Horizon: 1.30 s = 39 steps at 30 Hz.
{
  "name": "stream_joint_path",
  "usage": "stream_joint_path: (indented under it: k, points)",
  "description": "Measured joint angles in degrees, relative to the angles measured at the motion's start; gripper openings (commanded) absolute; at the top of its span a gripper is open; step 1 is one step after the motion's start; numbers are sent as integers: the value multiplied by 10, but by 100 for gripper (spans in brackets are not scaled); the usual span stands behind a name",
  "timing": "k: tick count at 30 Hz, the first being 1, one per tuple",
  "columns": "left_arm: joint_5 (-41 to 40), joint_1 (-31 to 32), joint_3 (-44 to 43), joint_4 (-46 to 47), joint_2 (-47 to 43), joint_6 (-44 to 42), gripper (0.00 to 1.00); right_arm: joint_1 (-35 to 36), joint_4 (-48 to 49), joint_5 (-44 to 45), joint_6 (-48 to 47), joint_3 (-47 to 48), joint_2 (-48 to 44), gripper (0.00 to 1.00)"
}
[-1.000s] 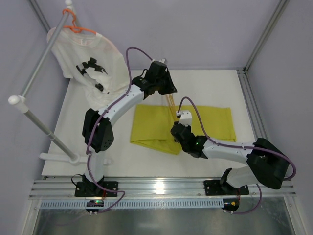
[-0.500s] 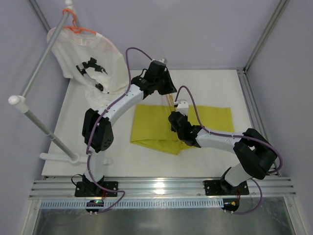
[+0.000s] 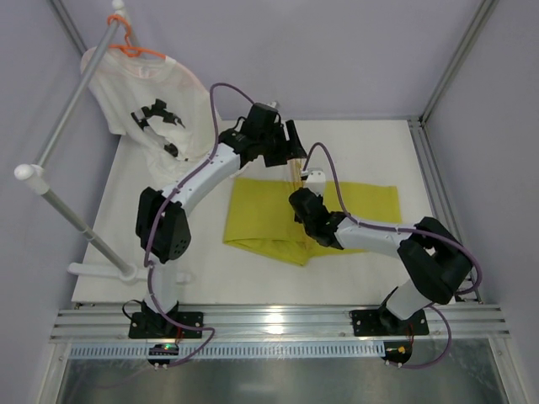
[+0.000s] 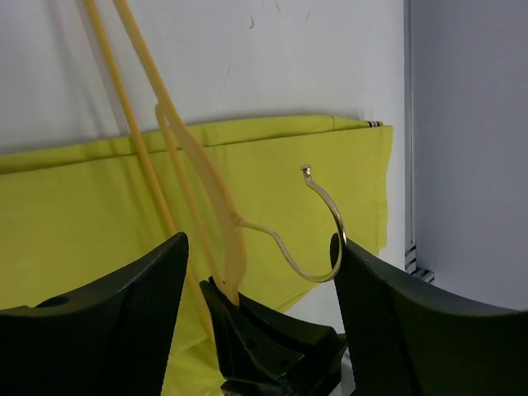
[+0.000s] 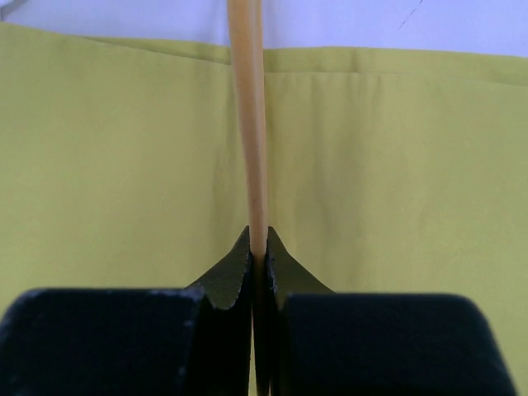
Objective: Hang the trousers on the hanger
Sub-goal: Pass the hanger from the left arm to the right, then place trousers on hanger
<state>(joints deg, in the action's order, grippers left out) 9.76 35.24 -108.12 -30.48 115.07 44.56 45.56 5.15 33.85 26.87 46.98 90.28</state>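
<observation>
The hanger [image 4: 202,177] runs off the left wrist view's top — ends unseen

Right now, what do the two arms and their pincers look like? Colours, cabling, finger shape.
Both match: the left arm and right arm have white links, bulky black joint housings and a purple cable looping alongside. The left pincer has broad black fingers with a fine dotted texture. The right pincer has black fingers too, tapering to wedge tips.

Trousers [image 3: 261,215] yellow-green, striped edge; hanger [image 5: 247,124] yellow, silver hook; T-shirt [image 3: 185,93] white, black print.
</observation>
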Motion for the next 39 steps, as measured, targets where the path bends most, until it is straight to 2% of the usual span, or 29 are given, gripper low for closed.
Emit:
stream_joint_path:
  k: [2, 10, 15, 21, 29, 34, 39]
  points:
    - [11, -10, 0, -11, -6, -1, 75, -2, 8, -4, 10, -21, -20, 4]
    - [35, -68, 26, -27, -69, -18, 75, 0, 9, -7, 37, -110, -122, 4]
    - [8, -118, 153, -33, -163, -40, 75, 0, -26, 0, 63, -138, -199, 4]
    - [-24, -128, 328, -36, -242, -46, 77, 0, -37, 13, 120, -202, -262, 4]
    - [-27, -176, 483, -33, -261, -43, 79, -2, 9, 18, 154, -262, -262, 4]
    - [-24, -202, 544, -16, -265, -38, 79, -3, 21, 18, 155, -273, -270, 4]
    - [22, -229, 604, 31, -266, -17, 77, -3, 22, 18, 153, -274, -271, 4]
